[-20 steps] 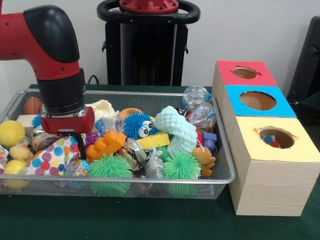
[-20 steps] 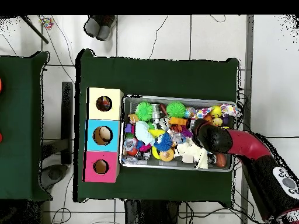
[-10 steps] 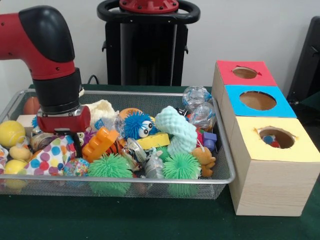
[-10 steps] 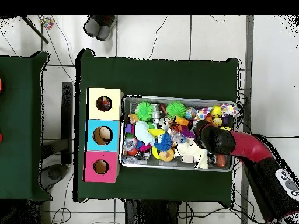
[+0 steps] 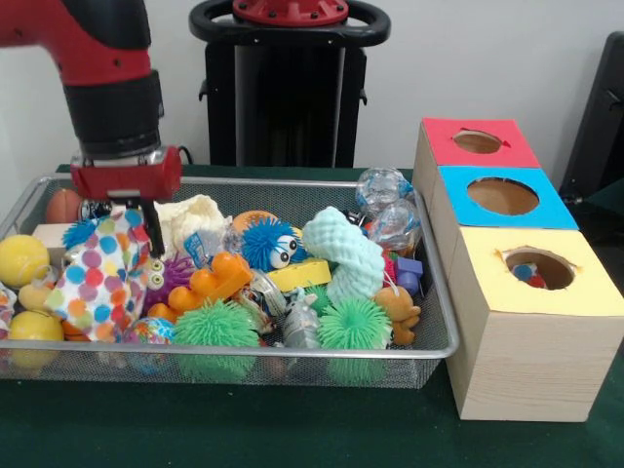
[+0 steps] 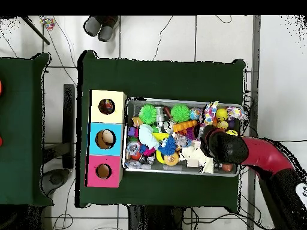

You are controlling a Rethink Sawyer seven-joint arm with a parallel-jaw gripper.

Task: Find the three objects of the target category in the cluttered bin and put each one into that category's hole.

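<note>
My gripper (image 5: 134,222) hangs over the left end of the wire bin (image 5: 292,352), shut on the top of a white polka-dot cloth toy (image 5: 96,276). The toy dangles from it, its lower part still among the other toys. One black finger (image 5: 154,232) shows beside the cloth; the other is hidden behind it. Three hole boxes stand to the right of the bin: red (image 5: 507,154), blue (image 5: 546,209), yellow (image 5: 585,292). From overhead the arm's wrist (image 6: 222,145) covers the gripper, and the polka-dot toy (image 6: 210,112) shows by the bin's far rim.
The bin is packed with toys: green spiky balls (image 5: 216,327), a blue fuzzy ball with eyes (image 5: 268,244), a mint foam piece (image 5: 346,255), an orange block (image 5: 207,283), yellow balls (image 5: 21,259), clear plastic balls (image 5: 385,188). A small object lies inside the yellow box's hole (image 5: 526,273).
The gripper has risen from among the toys, lifting the polka-dot toy up with it. The orange block has settled lower and to the right.
</note>
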